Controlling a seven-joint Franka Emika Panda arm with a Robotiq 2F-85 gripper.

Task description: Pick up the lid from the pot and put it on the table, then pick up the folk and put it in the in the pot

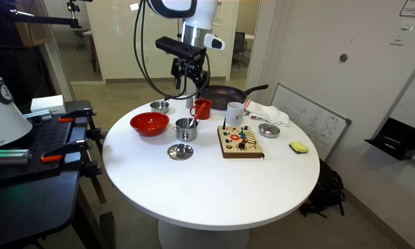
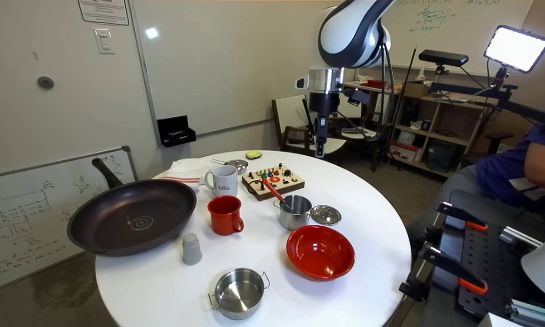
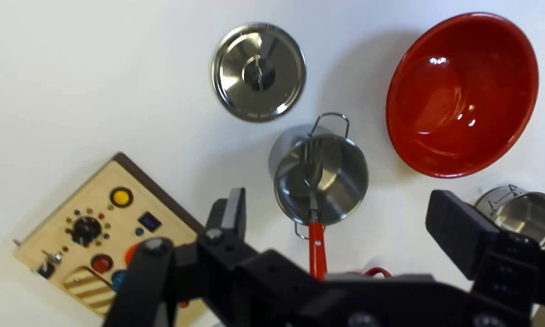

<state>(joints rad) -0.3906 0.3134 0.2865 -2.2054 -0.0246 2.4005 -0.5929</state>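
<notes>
At the left of the white bench (image 1: 210, 193), as seen in an exterior view, a red bowl (image 1: 149, 126) is set down, with a shallow steel bowl (image 1: 159, 107) placed behind it; next, the lid (image 1: 180, 151) is laid flat on the bench, just on the near side of the pot (image 1: 186, 135); the pot is stood upright and uncovered, and in it the fork (image 1: 198, 114) is rested at a slant, its tines inside, its red handle leaned out over the rim; well above the bench the gripper (image 3: 338, 212) is suspended, its fingers spread wide apart, the pot being framed between them in the wrist view; farther right, a red mug (image 1: 207, 112) is placed, with a black frying pan (image 1: 224, 98) behind; a white mug (image 1: 235, 116) is stood behind a wooden control box (image 1: 240, 142); beyond, a white cloth (image 1: 267, 112) with red stripes is bunched; in front of it a round shiny dish (image 1: 269, 130) is set; near the right edge a yellow sponge (image 1: 299, 147) is laid.
</notes>
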